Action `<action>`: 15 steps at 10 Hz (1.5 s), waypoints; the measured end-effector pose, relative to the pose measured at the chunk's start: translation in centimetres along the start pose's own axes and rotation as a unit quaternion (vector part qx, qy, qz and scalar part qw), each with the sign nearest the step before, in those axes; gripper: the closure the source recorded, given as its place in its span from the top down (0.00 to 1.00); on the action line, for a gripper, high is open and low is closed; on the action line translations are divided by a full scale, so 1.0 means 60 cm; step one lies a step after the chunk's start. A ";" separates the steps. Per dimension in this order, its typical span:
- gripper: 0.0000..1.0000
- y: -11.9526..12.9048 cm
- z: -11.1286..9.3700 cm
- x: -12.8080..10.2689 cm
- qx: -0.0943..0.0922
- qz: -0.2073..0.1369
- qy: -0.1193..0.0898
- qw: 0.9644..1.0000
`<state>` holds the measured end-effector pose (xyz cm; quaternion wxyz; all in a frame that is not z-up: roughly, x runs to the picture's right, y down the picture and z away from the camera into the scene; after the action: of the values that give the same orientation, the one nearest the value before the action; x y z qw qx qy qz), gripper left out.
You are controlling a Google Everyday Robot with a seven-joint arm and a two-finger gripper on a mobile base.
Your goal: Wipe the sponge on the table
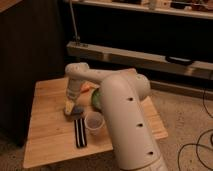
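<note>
One gripper (69, 105) down at mid-table (45, 125), right against the sponge (76, 111); clamped or loose, can't tell. Just beside sit cup (93, 122) and striped strip (80, 132).

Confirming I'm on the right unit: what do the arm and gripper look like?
The arm is cream-white, built of thick rounded tubular segments with smooth domed joints; small dark round holes dot the widest segment. No cables or sleeves show. The gripper, down at the table by the sponge, is slim, white above, pale yellow at its tip.
</note>
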<state>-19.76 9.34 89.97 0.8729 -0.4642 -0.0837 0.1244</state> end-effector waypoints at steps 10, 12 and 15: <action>0.20 -0.095 -0.064 -0.178 0.073 -0.037 -0.040 0.996; 0.20 -0.056 -0.039 -0.219 0.066 -0.062 -0.052 0.995; 0.20 0.008 -0.014 -0.263 0.049 -0.100 -0.073 0.991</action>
<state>-34.68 4.25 88.61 0.8941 -0.4000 -0.1872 0.0739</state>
